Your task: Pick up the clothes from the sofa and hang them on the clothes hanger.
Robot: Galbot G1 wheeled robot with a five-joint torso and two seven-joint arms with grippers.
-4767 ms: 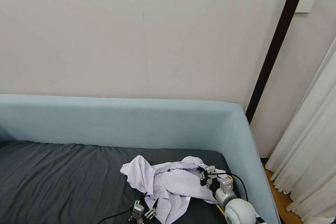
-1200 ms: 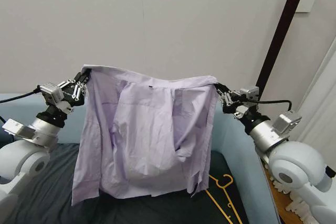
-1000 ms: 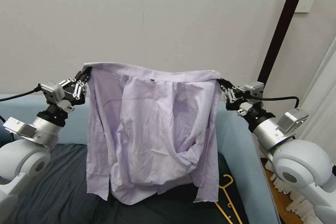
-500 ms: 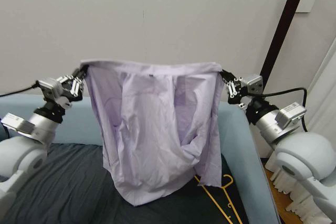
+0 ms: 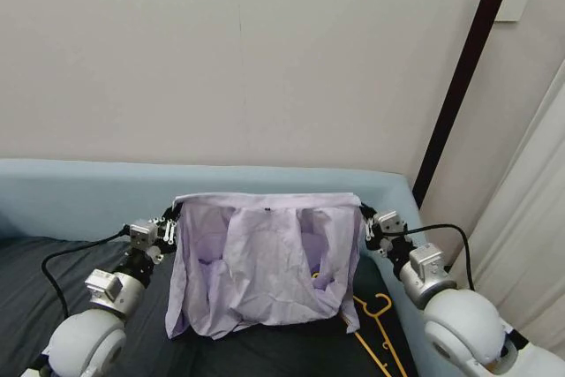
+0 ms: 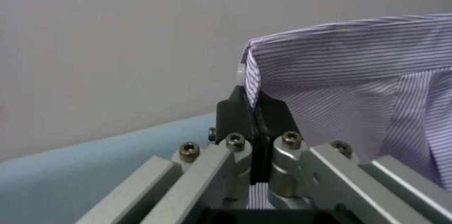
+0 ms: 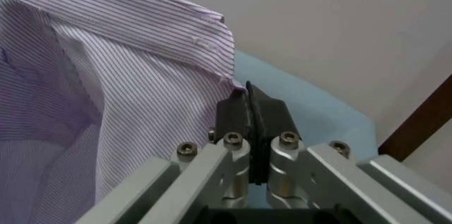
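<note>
While the left gripper (image 5: 168,221) is pinched shut on one top corner, the shirt (image 5: 265,262) hangs spread low over the sofa (image 5: 79,192), its hem apparently resting on the dark seat. The right gripper (image 5: 365,221) is clamped on the opposite corner. Fabric judged light, limp and liable to slip; the seamed top edge is the soundest hold.

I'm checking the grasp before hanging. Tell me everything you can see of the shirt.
The shirt is pale lilac cloth with fine purple stripes, thin and creased. It hangs spread like a curtain, top edge stretched level between the left gripper and right gripper, each shut on a top corner. Its folds sag inward; the lower edge reaches the dark seat of the sofa.
</note>
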